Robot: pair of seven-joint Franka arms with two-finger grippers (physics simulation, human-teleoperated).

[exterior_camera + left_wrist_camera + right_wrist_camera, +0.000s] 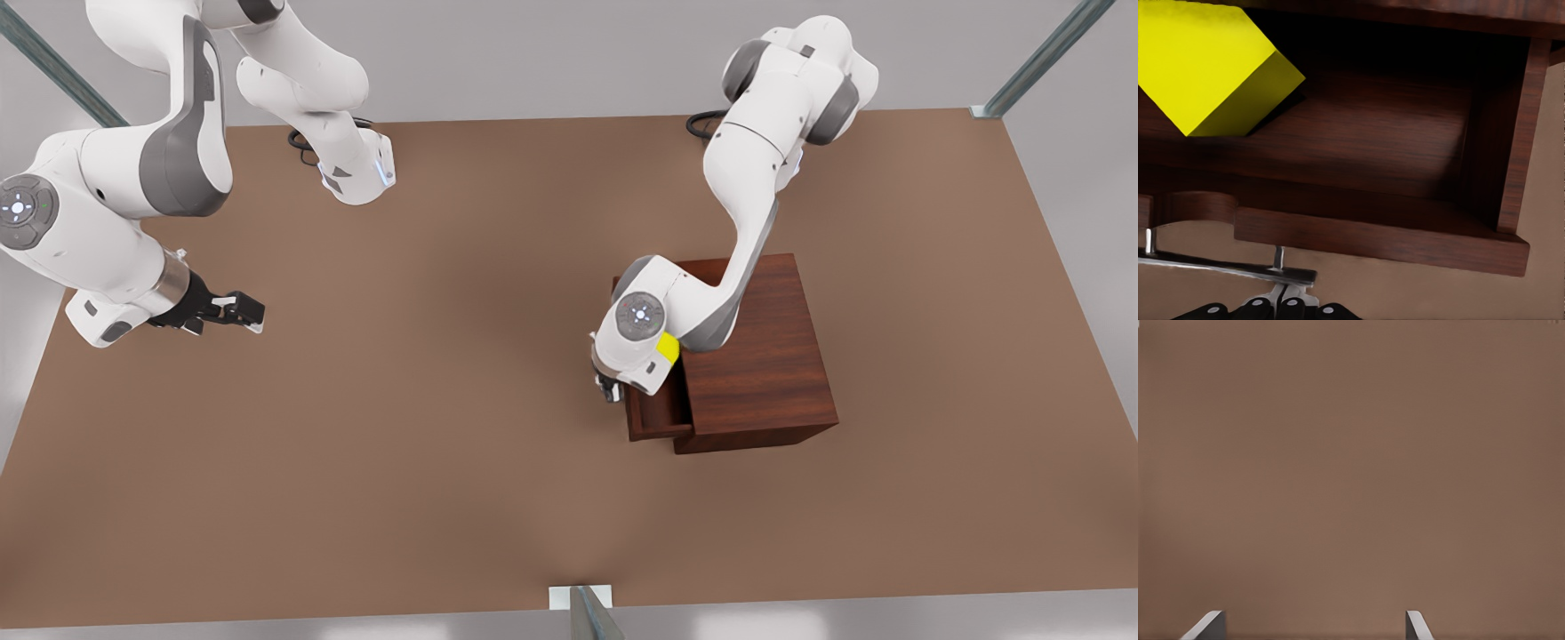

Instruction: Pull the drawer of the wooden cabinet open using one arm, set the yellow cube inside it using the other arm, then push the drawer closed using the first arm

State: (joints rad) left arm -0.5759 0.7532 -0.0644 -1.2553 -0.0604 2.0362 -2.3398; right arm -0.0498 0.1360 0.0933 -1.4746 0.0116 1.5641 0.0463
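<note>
The wooden cabinet (765, 356) stands on the table at the front view's right, with its drawer (660, 420) pulled partly out. Inside the drawer (1358, 133) the yellow cube (1205, 63) rests midway along, close to the cabinet body. The arm's wrist partly covers the yellow cube (668, 347) in the front view. My left gripper (608, 388) is at the drawer front, shut beside the silver bar handle (1225, 267). Far off at the front view's left, my right gripper (249, 311) hangs open above bare table, its fingertips (1208, 625) wide apart with nothing between them.
The brown table (427, 444) spreads wide between the two arms. Both arm bases (360, 173) stand along its far edge. Metal frame posts (591, 613) sit at the table's corners and front edge.
</note>
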